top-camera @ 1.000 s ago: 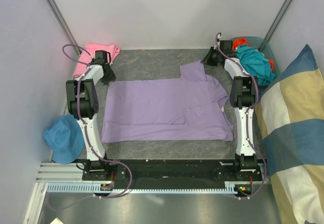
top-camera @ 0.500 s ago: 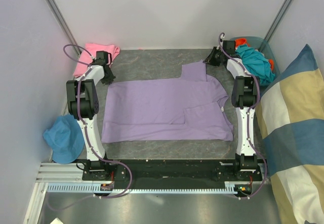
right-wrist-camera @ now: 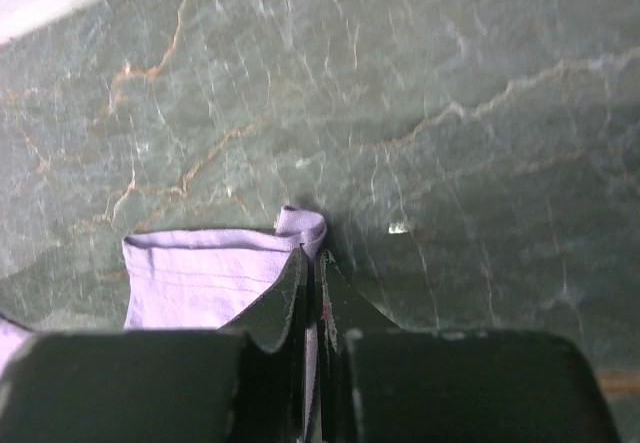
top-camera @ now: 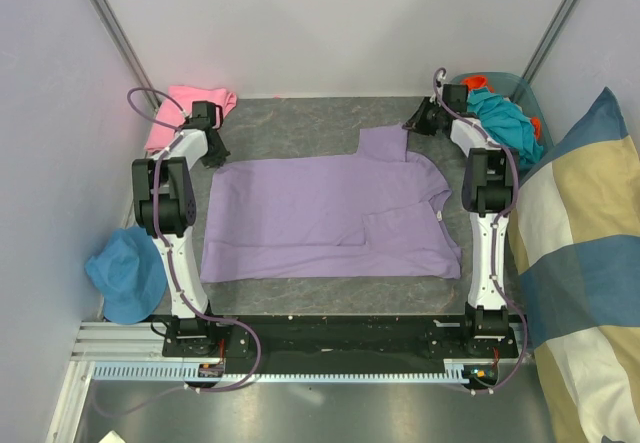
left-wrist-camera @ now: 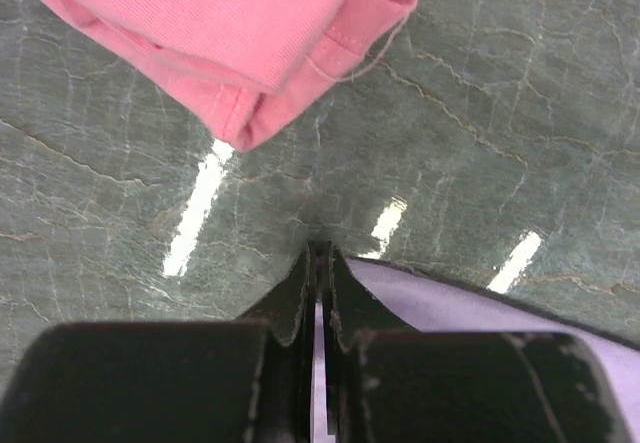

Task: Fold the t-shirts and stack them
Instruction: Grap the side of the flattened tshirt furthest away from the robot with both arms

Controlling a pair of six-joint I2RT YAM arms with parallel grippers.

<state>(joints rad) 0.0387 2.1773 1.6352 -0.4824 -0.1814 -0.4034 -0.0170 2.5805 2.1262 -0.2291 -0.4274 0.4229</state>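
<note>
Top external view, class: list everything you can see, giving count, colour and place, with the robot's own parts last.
lavender t-shirt: one, light purple, spread flat mid-table
pink t-shirt: one, pink, bunched at far left corner
clothes pile: one, teal and orange, far right corner
blue cloth: one, blue, near left, beside the table
cushion: one, blue, cream and tan stripes, right side
table: one, grey marbled
left gripper: one, black, shut on the lavender t-shirt's far left corner
right gripper: one, black, shut on its far sleeve

Lab test booth: bare walls point(top-camera: 330, 23), rail-mounted arms point(top-camera: 175, 253).
</note>
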